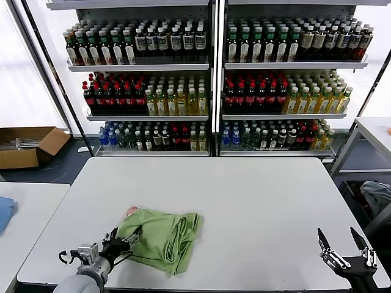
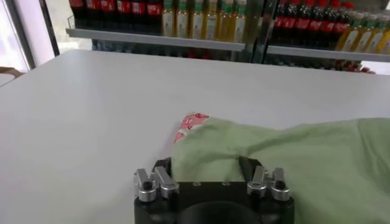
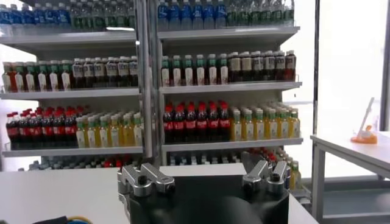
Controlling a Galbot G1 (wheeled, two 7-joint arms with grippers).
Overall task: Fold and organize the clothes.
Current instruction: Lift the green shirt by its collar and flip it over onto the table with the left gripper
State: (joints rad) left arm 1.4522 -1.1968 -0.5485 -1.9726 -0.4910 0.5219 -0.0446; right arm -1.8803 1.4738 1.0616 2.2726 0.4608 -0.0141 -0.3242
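Observation:
A light green shirt [image 1: 164, 235] lies crumpled near the front left of the white table [image 1: 263, 201]. Its pink, red and white print [image 1: 129, 212] peeks out at the far left corner. My left gripper [image 1: 125, 242] sits low at the shirt's left edge. In the left wrist view its fingers [image 2: 162, 165] stand apart, with a bunched fold of the shirt [image 2: 292, 158] lying between them, and the print [image 2: 190, 123] shows just beyond. My right gripper [image 1: 346, 242] hangs open off the table's front right corner, nothing between its fingers [image 3: 256, 163].
Tall shelves of bottles [image 1: 214, 79] stand behind the table. A cardboard box [image 1: 27, 145] sits on the floor at the left. A blue cloth [image 1: 5, 210] lies on a side table at the left. Another table [image 1: 376, 131] stands at the right.

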